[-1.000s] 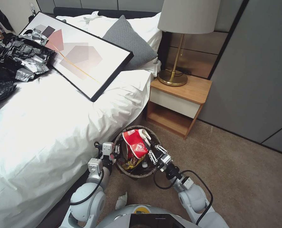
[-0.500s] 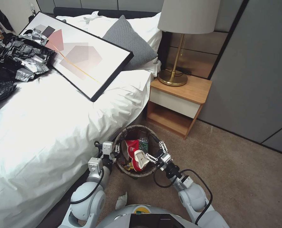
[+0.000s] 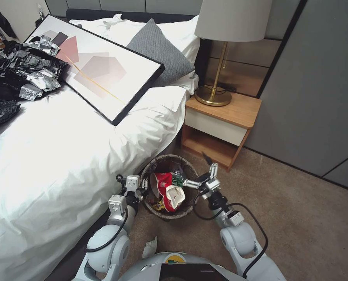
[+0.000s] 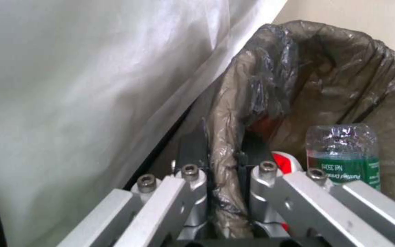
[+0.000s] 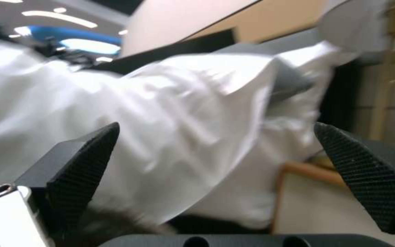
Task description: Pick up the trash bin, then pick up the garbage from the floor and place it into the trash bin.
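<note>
The right gripper (image 3: 200,174) has lifted away, spread empty; left gripper (image 3: 143,186) clamps the brown-lined (cup-stuffed) trash bin (image 3: 158,161).

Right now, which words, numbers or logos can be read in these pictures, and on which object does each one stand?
"350", with tiny letters beside it, upside down: on the green label of the bottle inside the trash bin.
"Purified Dr...", cut off: same label, partly blurred.
Round emblem on the red-and-white cups: too small to read.
Print on the yellow wrapper: too small to read.
</note>
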{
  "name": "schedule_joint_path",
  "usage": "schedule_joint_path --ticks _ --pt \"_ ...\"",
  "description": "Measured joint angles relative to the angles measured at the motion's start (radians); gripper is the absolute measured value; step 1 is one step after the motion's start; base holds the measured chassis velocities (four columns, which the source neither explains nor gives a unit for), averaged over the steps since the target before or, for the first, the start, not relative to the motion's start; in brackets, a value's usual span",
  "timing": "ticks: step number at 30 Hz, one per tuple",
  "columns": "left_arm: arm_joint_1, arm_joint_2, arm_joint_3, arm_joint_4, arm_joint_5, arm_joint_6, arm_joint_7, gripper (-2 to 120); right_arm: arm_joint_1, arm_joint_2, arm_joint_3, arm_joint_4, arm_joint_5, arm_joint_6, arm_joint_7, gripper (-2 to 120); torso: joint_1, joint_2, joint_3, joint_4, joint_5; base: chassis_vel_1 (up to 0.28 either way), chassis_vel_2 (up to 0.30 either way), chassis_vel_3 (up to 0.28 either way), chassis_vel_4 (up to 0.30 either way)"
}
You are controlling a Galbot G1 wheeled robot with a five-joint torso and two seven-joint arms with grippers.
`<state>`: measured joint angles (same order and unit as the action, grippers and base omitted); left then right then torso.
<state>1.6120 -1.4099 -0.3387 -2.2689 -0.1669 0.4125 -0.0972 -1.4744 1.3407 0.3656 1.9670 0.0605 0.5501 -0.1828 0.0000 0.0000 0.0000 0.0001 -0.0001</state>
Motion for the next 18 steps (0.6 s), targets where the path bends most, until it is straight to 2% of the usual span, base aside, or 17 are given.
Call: schedule_joint_path --ticks 3,10,18 --pt "0.003 0.001 -0.004 -0.002 0.0 -0.001 0.0 6 -0.038 0.024 0.056 0.033 -0.003 -0.012 0.084 100 0.0 0.0 0.0 -0.0001 0.0 0.0 0.0 0.0 0.0" --pt "0.001 0.003 -0.007 -0.004 -0.002 -0.001 0.0 6 -0.105 0.058 0.114 -0.03 -0.004 0.046 0.101 100 0.0 0.0 0.0 -0.0002 0.0001 0.0 0.0 0.0 0.0" --pt "0.002 0.004 -0.01 -0.005 -0.003 -0.002 0.0 6 -0.111 0.077 0.138 -0.117 0.006 0.087 0.105 100 0.0 0.0 0.0 -0.0001 0.0002 0.0 0.0 0.0 0.0"
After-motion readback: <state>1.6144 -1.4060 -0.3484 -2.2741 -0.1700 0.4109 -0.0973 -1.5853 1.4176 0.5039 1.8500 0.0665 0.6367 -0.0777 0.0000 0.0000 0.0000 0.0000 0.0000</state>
